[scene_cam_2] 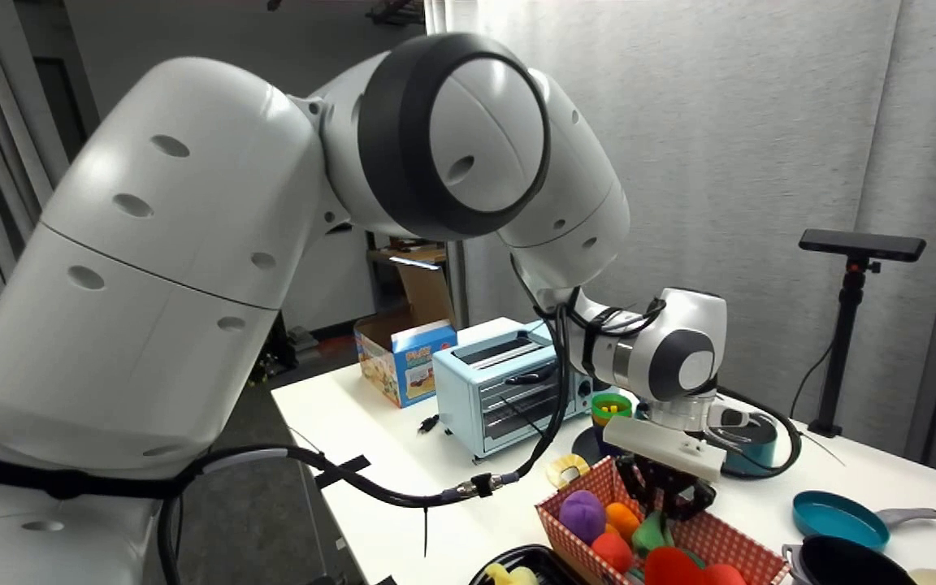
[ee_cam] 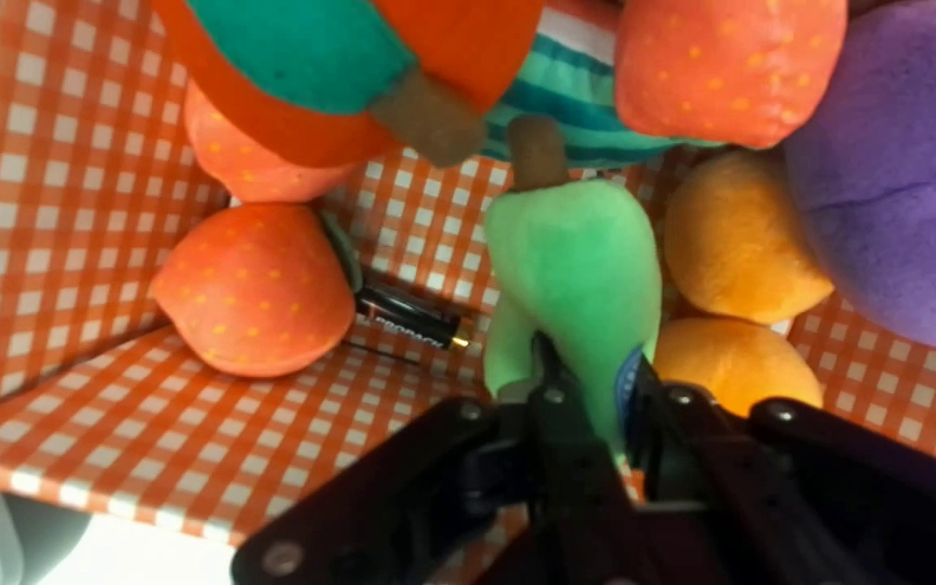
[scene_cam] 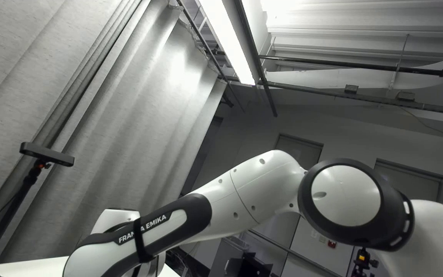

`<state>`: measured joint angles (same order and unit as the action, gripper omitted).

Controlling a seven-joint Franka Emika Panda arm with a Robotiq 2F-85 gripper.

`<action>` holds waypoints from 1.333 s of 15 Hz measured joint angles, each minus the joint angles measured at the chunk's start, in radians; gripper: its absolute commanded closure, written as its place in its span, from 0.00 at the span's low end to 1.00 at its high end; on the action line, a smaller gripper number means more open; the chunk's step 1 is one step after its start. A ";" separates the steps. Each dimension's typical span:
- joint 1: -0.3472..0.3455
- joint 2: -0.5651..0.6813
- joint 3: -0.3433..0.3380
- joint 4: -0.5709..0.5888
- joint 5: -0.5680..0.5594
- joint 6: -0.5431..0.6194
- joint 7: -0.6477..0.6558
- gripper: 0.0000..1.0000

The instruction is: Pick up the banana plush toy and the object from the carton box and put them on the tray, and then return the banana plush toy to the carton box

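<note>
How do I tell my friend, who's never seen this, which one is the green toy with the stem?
Look on the white table for the red-and-white checked box. In it, the robot's black gripper is closed on a green plush toy. Its plain green body with a brown stem sets it apart from the orange toys, the purple toy and the striped toy nearby.

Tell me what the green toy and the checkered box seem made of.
The green toy: matte plush fabric, it seems, from its velvety, rounded surface. The checkered box: probably printed cardboard, dull in finish, given its flat walls and straight folds.
</note>
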<state>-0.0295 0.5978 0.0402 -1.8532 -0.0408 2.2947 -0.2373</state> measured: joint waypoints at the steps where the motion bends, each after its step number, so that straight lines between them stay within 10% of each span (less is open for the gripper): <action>1: 0.004 -0.026 0.000 -0.031 -0.011 0.019 0.010 0.96; 20: 0.081 -0.459 -0.078 -0.555 -0.393 0.316 0.392 0.96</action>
<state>0.0516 0.1388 -0.0377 -2.4082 -0.4338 2.6102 0.1548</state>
